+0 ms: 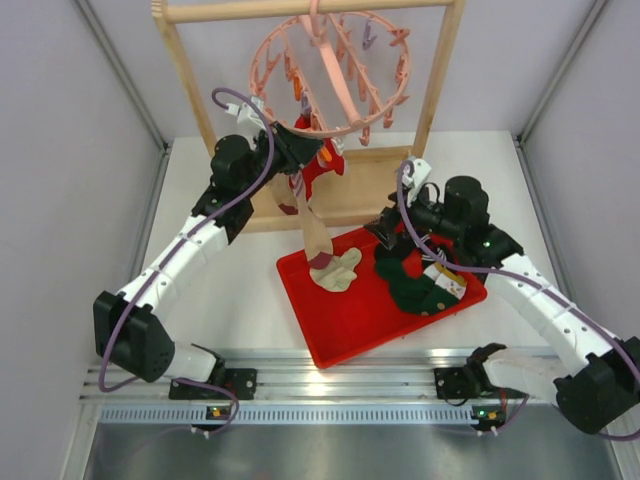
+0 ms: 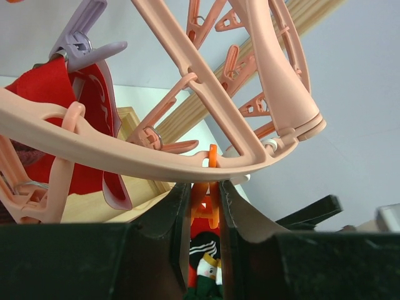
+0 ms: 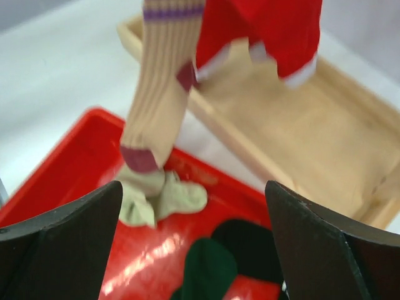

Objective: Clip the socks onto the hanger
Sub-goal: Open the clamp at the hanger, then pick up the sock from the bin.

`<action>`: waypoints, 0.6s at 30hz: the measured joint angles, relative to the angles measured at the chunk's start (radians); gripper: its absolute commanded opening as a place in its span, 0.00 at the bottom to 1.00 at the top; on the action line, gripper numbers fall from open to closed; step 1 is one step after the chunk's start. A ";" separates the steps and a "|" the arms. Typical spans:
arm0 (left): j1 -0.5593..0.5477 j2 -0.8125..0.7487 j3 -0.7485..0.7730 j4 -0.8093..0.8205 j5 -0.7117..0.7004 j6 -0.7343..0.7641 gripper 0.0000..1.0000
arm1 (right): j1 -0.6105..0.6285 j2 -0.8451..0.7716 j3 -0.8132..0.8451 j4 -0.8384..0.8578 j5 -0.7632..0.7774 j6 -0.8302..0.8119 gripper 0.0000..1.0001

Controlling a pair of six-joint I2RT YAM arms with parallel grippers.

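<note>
socks (image 1: 412, 280) mostly sit in the red tray (image 1: 340, 340), a few hang off the hanger (image 1: 404, 75). left gripper (image 2: 203, 194) squeezes an orange peg (image 2: 212, 156), right gripper (image 3: 192, 190) gapes above the tray; guess it fetches one next.

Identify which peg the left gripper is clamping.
The orange peg below the hanger's ring, pinched by the left gripper. The others hang clear of it, among them the purple peg gripping the red sock.
</note>
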 measured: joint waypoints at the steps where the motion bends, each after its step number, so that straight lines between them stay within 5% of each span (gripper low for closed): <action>1: 0.000 0.000 0.000 0.000 0.000 0.000 0.00 | -0.012 -0.010 -0.016 -0.037 0.001 -0.015 0.91; 6: 0.002 0.000 0.000 0.000 0.003 0.002 0.00 | -0.099 -0.002 -0.065 -0.232 0.009 -0.114 0.71; 7: 0.002 0.000 0.000 0.000 0.003 0.002 0.00 | -0.110 0.014 -0.064 -0.261 0.017 -0.146 0.57; 11: 0.003 0.000 0.000 0.000 0.003 0.003 0.00 | -0.151 0.129 -0.057 -0.335 0.059 -0.201 0.37; 18: 0.005 0.000 -0.010 0.002 0.002 0.007 0.00 | -0.175 0.290 -0.039 -0.337 0.245 -0.076 0.47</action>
